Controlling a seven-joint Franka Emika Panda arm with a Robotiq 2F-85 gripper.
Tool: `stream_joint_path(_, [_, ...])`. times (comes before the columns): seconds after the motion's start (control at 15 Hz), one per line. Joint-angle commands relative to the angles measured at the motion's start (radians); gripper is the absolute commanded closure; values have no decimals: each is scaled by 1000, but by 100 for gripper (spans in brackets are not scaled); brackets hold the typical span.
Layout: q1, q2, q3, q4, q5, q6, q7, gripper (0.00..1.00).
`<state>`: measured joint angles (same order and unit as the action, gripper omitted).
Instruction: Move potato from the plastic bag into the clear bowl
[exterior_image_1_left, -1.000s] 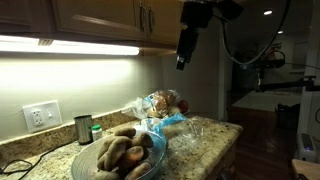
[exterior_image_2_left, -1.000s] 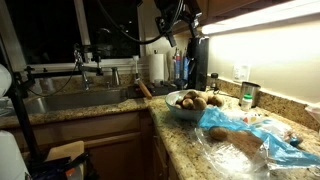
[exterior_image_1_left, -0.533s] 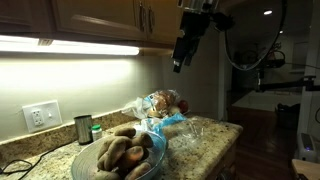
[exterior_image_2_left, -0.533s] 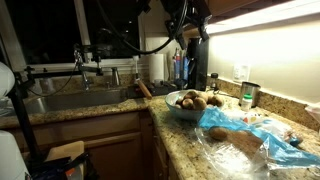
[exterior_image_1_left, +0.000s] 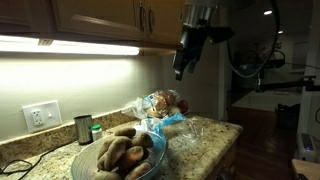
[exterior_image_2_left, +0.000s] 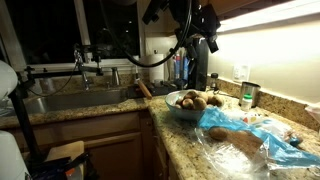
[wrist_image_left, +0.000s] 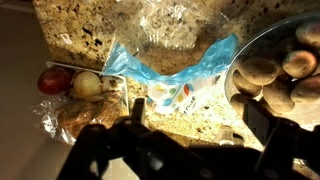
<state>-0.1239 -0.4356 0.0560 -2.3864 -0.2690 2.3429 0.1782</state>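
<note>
Above plastic bag (wrist_image_left: 172, 86), end effector (exterior_image_1_left: 179, 70) jaws apart

A home kitchen is indicated by a granite countertop (exterior_image_2_left: 176, 136), a sink (exterior_image_2_left: 72, 100) with faucet (exterior_image_2_left: 82, 62), wooden cabinets (exterior_image_1_left: 100, 18), under-cabinet lighting (exterior_image_1_left: 70, 45) and a wall outlet (exterior_image_1_left: 41, 116).

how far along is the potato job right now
Done: several brown potatoes sit in the large clear bowl. In hand: nothing; the open gripper hangs high above the counter. Left: at least one potato lies inside the thin bluish plastic bag.
</note>
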Motion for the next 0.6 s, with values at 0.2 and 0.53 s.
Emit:
stream_joint_path(0.2, [-17,43,-6,3,-19,48,42,0])
stream_joint_path(0.53, [-21,63,-7,11,-19,46,56,0])
